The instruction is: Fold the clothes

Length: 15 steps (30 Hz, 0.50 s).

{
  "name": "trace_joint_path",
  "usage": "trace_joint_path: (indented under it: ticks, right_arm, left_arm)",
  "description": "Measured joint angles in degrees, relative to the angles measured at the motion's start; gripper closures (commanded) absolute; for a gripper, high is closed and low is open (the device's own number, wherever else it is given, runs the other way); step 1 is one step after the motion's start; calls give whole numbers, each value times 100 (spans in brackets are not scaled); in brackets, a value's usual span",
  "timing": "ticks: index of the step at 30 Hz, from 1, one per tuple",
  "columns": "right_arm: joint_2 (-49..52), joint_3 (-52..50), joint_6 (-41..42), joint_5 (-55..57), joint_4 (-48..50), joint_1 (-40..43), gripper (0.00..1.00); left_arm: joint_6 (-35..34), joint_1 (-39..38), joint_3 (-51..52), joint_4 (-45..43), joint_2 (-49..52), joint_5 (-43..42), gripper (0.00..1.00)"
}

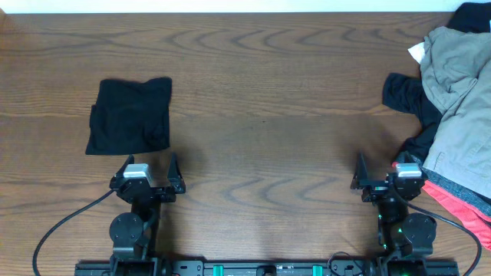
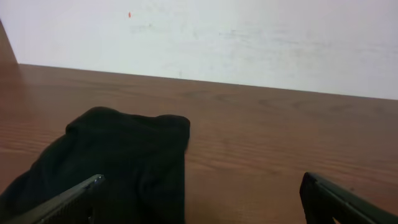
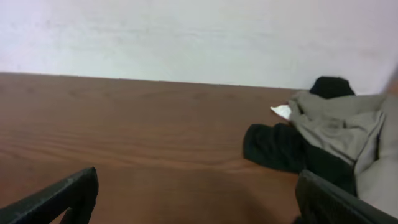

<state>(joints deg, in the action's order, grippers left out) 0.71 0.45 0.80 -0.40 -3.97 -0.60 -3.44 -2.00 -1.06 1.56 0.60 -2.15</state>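
Observation:
A folded black garment (image 1: 129, 116) lies on the table at the left; it also shows in the left wrist view (image 2: 118, 162). A pile of clothes sits at the right edge: pale khaki-green shorts (image 1: 460, 84) on top, a black garment (image 1: 410, 103) under them, a coral-pink one (image 1: 460, 203) at the front, a bit of white (image 1: 416, 52). The right wrist view shows the shorts (image 3: 339, 127) and the black garment (image 3: 273, 146). My left gripper (image 1: 146, 167) is open and empty just in front of the folded garment. My right gripper (image 1: 381, 167) is open and empty, left of the pile.
The wooden table (image 1: 268, 100) runs between the folded garment and the pile. A pale wall (image 2: 249, 37) stands behind the table's far edge. Cables trail from both grippers toward the front.

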Motion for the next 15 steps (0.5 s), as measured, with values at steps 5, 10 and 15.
trace_joint_path:
  ticks: [5, 10, 15]
  right_arm:
    - [0, 11, 343, 0, -26, 0, 1]
    - [120, 302, 470, 4, -308, 0, 1]
    - [951, 1335, 555, 70, -1080, 0, 1]
  left_arm:
    - [-319, 0, -63, 87, 13, -15, 2]
    - [-455, 0, -455, 415, 439, -24, 2]
    - [-514, 0, -1611, 1099, 1344, -24, 2]
